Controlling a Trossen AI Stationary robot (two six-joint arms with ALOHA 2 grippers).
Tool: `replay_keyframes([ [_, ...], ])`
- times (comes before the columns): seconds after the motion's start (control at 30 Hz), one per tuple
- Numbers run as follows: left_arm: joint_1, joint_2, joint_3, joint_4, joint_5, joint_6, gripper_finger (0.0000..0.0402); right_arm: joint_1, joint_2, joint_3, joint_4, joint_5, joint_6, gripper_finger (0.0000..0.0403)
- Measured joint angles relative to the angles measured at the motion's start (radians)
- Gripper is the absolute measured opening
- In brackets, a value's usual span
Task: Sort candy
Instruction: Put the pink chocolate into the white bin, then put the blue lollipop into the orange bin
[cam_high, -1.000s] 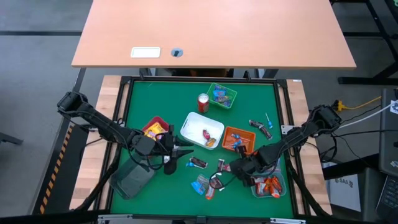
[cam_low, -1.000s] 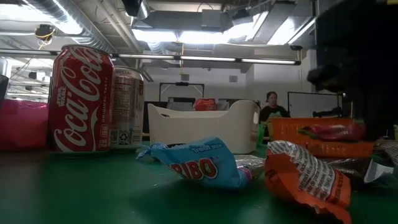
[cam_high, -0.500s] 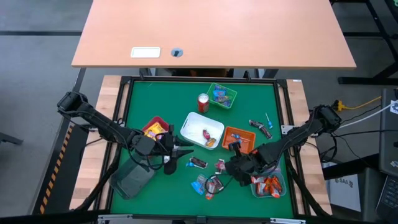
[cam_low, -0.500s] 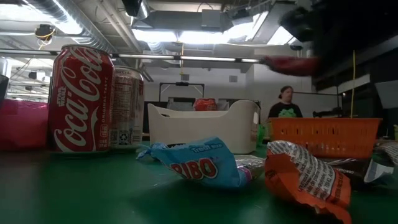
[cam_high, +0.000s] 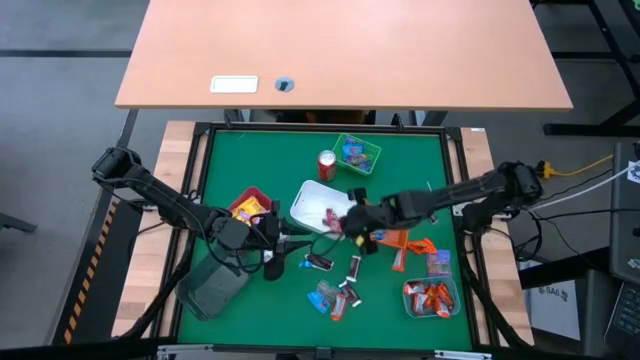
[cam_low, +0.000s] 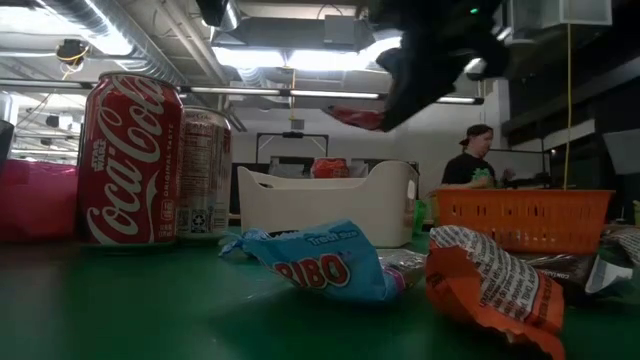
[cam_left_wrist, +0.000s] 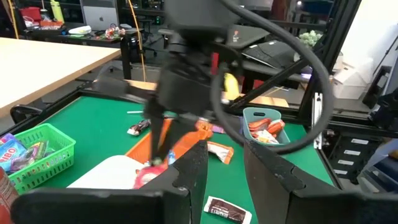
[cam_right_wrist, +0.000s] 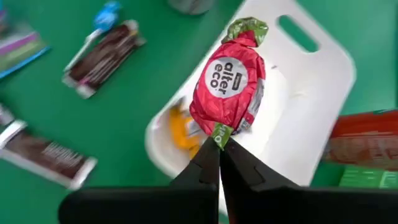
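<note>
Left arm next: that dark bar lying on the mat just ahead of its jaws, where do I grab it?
Come straight down with the left gripper and pinch the dark bar across its narrow width, near mid-length. It lies flat on the green mat, so its long edges are probably the only faces the open jaws can close on.

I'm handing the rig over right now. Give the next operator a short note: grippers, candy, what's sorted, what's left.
Right gripper: jaws shut on a red candy, held over the white tray.
Left gripper: jaws open, waiting left of centre.
Sorted: candy lies in the white, green, red and clear trays.
Left: release the red candy; loose bars and packets remain on the mat.
</note>
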Motion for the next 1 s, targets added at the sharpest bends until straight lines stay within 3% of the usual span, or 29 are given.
replay_keyframes([
  [0.3, 0.0, 0.0, 0.0, 0.0, 0.0, 0.0, 0.0099, -0.126, 0.0, 0.0, 0.065, -0.033, -0.003, 0.0024],
  [0.47, 0.0, 0.0, 0.0, 0.0, 0.0, 0.0, 0.0099, -0.159, 0.0, 0.0, 0.064, -0.064, -0.003, 0.0073],
  [0.63, 0.0, 0.0, 0.0, 0.0, 0.0, 0.0, 0.0099, -0.166, 0.0, 0.004, 0.048, 0.006, 0.001, 0.0125],
  [0.73, 0.0, 0.0, 0.0, 0.0, -0.001, 0.0, 0.0099, -0.166, 0.0, 0.051, -0.065, 0.048, 0.001, 0.0138],
  [1.0, 0.001, 0.0, 0.0, 0.0, -0.044, 0.026, 0.0099, -0.221, -0.058, 0.153, -0.4, 0.022, 0.06, 0.0135],
])
